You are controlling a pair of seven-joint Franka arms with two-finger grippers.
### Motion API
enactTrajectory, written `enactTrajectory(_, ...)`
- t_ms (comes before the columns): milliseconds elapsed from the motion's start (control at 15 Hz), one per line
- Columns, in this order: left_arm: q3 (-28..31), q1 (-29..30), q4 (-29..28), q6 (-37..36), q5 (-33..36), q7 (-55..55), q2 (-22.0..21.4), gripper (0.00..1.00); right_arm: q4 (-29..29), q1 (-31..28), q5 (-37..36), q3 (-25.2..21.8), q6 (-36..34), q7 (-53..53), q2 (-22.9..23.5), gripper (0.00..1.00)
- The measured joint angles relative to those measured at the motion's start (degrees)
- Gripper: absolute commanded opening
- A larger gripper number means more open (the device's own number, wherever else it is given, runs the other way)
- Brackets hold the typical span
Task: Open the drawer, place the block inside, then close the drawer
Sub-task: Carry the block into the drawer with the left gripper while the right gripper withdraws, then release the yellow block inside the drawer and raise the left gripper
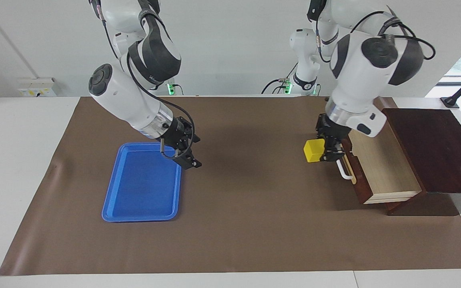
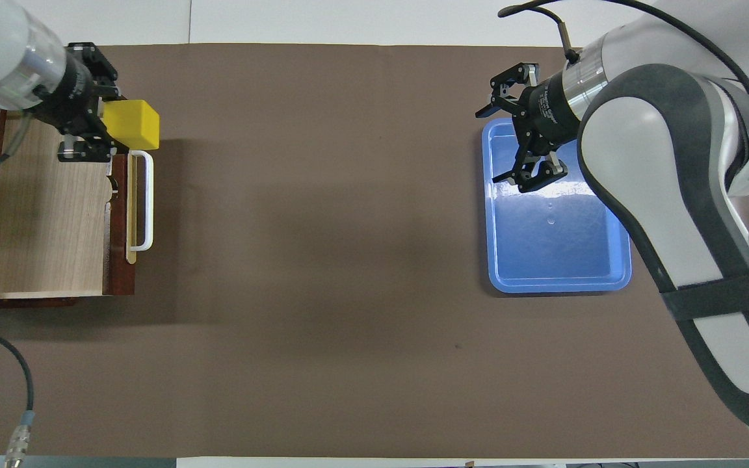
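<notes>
The drawer (image 1: 384, 168) stands pulled well out of its dark wooden box (image 1: 438, 148) at the left arm's end of the bench (image 1: 254, 224), its pale wood floor bare and its white bar handle (image 1: 344, 171) facing the middle of the brown mat. The left hand (image 1: 321, 152) hangs over the drawer's front edge, just above the handle, pinching the block (image 1: 313, 151) between its fingers; the yellow cube sticks out from the hand on the side toward the mat, so it is not yet over the drawer's open floor. The block looks rigid, light and smooth-faced, a plain cube that should hold well when squeezed across two flat, parallel faces, as it seems to be now; a grip near an edge could let it twist or slip. The drawer itself looks stiff and heavier, best moved by its bar handle or pushed flat on its front panel. The right hand (image 1: 182, 150) is moving with fingers spread, over the corner of a blue tray (image 1: 140, 188) at the right arm's end, holding nothing.
</notes>
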Motion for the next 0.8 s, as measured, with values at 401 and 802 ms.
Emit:
enactTrajectory(401,0.0,12.9,-15.0,11.5,0.0,17.8,-5.2,0.00,0.1,-2.7,-13.4,-0.1,-6.2,-24.7,-5.9,1.00)
enactTrajectory(802,-0.3,14.8,-27.6,19.3,0.0,17.1,-8.5,0.00,-0.2,-5.9,-21.0,-0.1,-9.7,-47.3,-10.9,1.00)
